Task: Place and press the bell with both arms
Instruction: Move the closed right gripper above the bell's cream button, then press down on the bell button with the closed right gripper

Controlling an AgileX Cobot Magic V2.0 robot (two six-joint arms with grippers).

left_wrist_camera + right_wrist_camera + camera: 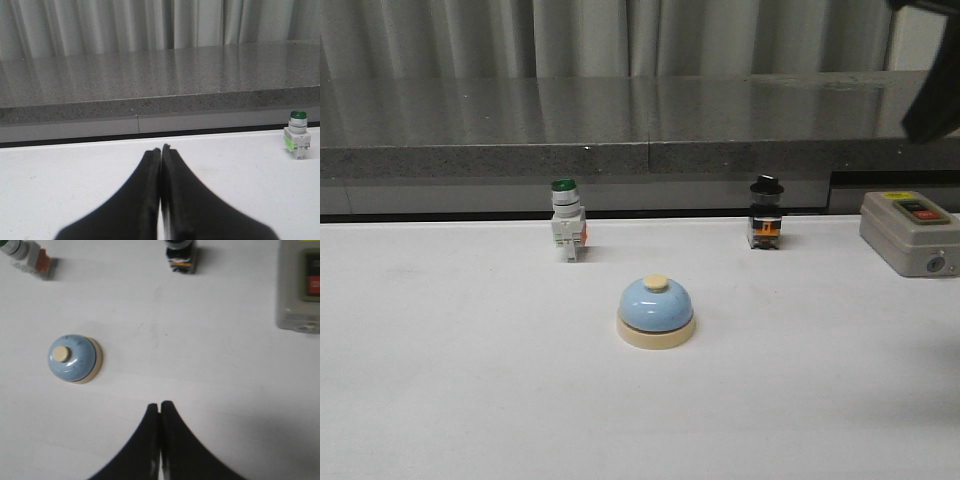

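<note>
Bell (657,310): we see it upright on the white table (440,380), near the middle, nothing touching it
Left gripper (161,148): fingers pressed together, empty, well above the table
Right gripper (160,405): fingers together too, empty, above the table, apart from the bell
Behind the bell: green-capped switch (566,218), black-capped switch (766,212)
Far right: grey button box (910,232)

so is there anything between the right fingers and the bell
Nothing: in the right wrist view only bare white table lies between the closed right fingers and the bell.
</note>
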